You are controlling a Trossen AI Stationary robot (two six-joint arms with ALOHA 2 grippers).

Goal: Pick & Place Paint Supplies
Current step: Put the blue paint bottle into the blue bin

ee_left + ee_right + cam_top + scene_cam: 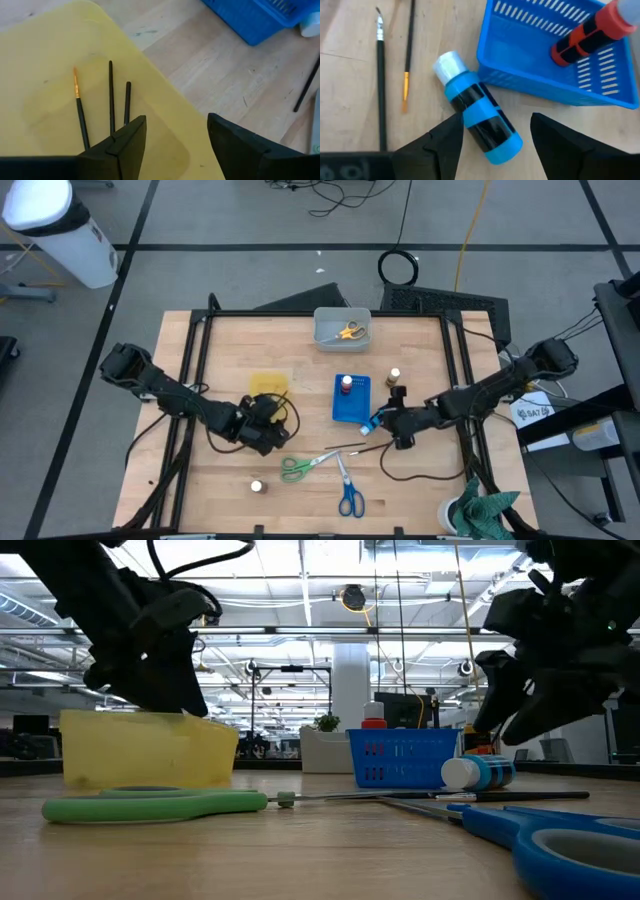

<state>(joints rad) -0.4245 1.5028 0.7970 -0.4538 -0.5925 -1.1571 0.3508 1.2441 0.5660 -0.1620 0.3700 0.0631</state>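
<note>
My left gripper (177,131) is open and hovers over the yellow tray (268,385), in which three thin brushes (110,95) lie flat. My right gripper (497,126) is open above a blue paint bottle (477,120) with a white cap. The bottle lies on its side on the table beside the blue tray (600,95), and its bottom end sits between the fingers. A white-capped red bottle (590,32) stands in the blue tray. Two more brushes (380,75) lie on the wood. Green scissors (295,467), blue scissors (349,497) and a white-topped bottle (257,486) rest near the table's near edge.
A grey bin (330,338) at the far edge holds yellow scissors (350,332). One small bottle stands to the right of the blue tray. A green cloth (485,512) lies at the near right corner. Black frame rails (200,340) run along the table's sides.
</note>
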